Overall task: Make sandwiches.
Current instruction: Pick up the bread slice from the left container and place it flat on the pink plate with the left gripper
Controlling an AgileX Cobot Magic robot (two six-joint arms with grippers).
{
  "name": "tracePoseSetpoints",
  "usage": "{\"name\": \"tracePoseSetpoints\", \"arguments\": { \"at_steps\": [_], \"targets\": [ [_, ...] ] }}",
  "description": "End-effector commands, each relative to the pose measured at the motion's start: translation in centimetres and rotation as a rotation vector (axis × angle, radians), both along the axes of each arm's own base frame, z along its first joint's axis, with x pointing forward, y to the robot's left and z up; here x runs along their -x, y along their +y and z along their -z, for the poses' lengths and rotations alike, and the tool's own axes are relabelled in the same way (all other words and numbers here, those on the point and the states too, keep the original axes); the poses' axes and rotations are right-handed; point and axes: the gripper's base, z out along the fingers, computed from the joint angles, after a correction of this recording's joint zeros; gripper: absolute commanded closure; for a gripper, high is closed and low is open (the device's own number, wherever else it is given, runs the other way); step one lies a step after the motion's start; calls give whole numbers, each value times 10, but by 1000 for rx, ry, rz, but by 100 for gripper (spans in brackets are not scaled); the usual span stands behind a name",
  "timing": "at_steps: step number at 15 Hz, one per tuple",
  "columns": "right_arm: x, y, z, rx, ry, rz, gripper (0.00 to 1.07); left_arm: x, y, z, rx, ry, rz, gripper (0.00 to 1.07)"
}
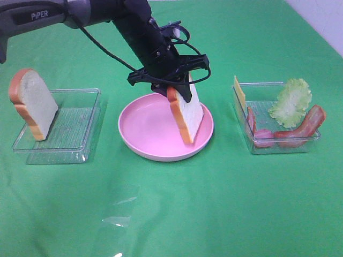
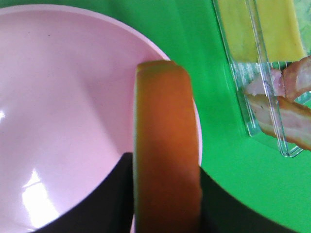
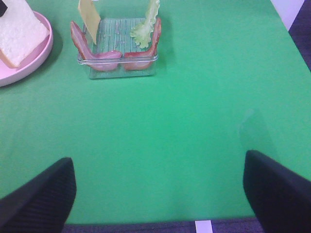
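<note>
My left gripper [image 1: 179, 88] is shut on a white bread slice [image 1: 187, 115] with an orange-brown crust. The slice stands tilted on edge, its lower corner on the round pink plate [image 1: 144, 128]. In the left wrist view the crust [image 2: 163, 145] fills the gap between the black fingers [image 2: 97, 204], above the plate [image 2: 63, 97]. A second bread slice [image 1: 33, 104] leans in the left clear tray [image 1: 75, 126]. My right gripper [image 3: 158, 194] hangs open over bare cloth, with nothing between its fingers [image 3: 43, 194]. No sandwiches are in view, only loose parts.
The right clear tray [image 1: 257, 147] holds yellow cheese [image 1: 239, 92], green lettuce [image 1: 292, 101], bacon [image 1: 303, 126] and pink ham [image 1: 262, 136]. The right wrist view shows this tray [image 3: 116, 63] far ahead. Green cloth covers the table.
</note>
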Motion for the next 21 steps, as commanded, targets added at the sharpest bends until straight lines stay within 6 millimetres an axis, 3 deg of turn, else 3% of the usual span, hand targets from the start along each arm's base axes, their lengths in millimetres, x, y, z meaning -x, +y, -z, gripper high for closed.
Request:
{"name": "tracePoseSetpoints", "arguments": {
  "at_steps": [1,11,14,16,17,21],
  "targets": [
    [4,0,1,1,-35,3,18,0,-4,7,11,20,-1,82],
    [4,0,1,1,-35,3,18,6,-2,10,-19,78,27,78],
    [4,0,1,1,-35,3,18,5,1,12,-56,68,12,55],
    [4,0,1,1,-35,3,18,3,4,9,-92,41,21,19],
    [4,0,1,1,-35,3,18,2,5,4,-105,24,30,5],
    [4,0,1,1,-35,3,18,1,16,-31,-230,-11,67,5]
  ]
}}
